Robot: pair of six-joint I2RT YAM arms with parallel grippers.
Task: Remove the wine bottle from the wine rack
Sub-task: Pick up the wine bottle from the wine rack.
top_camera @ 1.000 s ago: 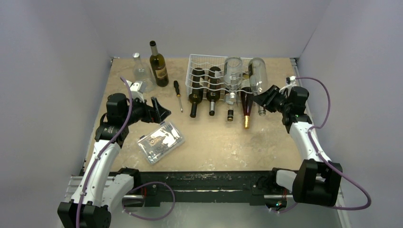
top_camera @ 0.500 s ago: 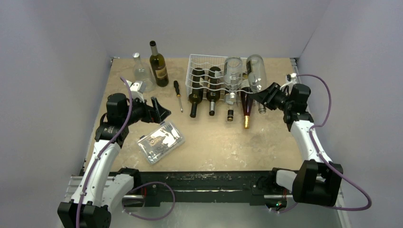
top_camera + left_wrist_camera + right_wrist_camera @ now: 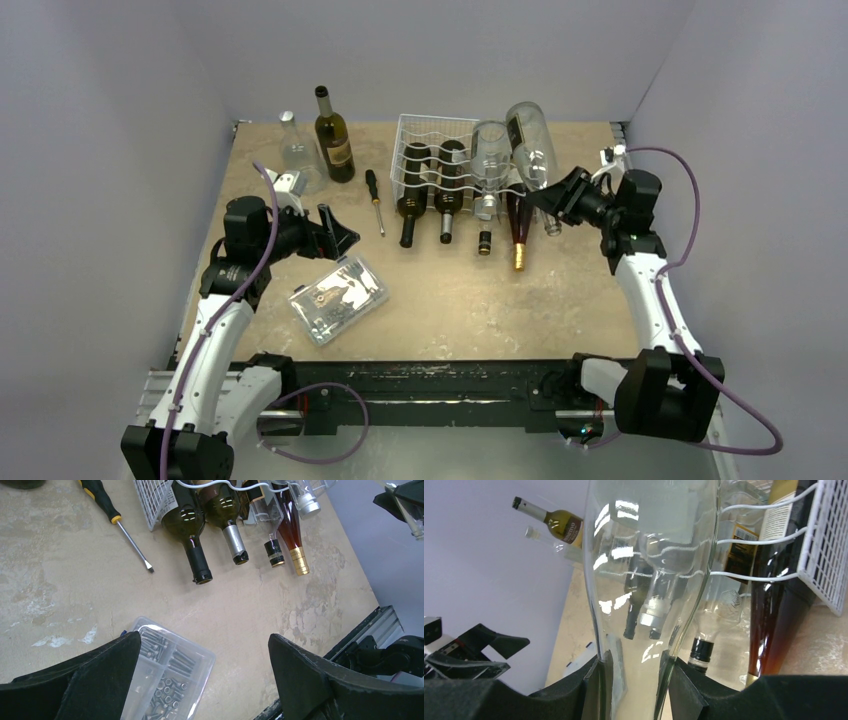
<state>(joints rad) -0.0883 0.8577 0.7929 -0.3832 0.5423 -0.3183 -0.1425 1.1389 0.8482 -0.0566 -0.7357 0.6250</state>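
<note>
RIGHT WRIST: clear wine bottle (image 3: 649, 555) base cut by top edge, neck end lost between right gripper (image 3: 636, 667) fingers (image 3: 684, 690) | LEFT WRIST: wine rack (image 3: 155, 500), screwdriver (image 3: 107, 507) handle cut by top edge; parts box (image 3: 172, 675) partly behind left gripper (image 3: 204, 640) finger (image 3: 85, 680) | TOP: upright bottle (image 3: 333, 140) label too small to read

My table (image 3: 470, 300): scuffed tan board.
Far left: dark wine bottle (image 3: 333, 140), clear glass bottle (image 3: 296, 148), both upright.
Middle: screwdriver (image 3: 374, 195) beside wine rack (image 3: 398, 160).
Near left: clear parts box (image 3: 338, 298).

Left arm (image 3: 205, 335) and right arm (image 3: 648, 295) match: white shell links, chunky black joint housings (image 3: 245, 225), thin purple cable (image 3: 268, 215) looping off each, matte black wedge-shaped fingers (image 3: 310, 680).
</note>
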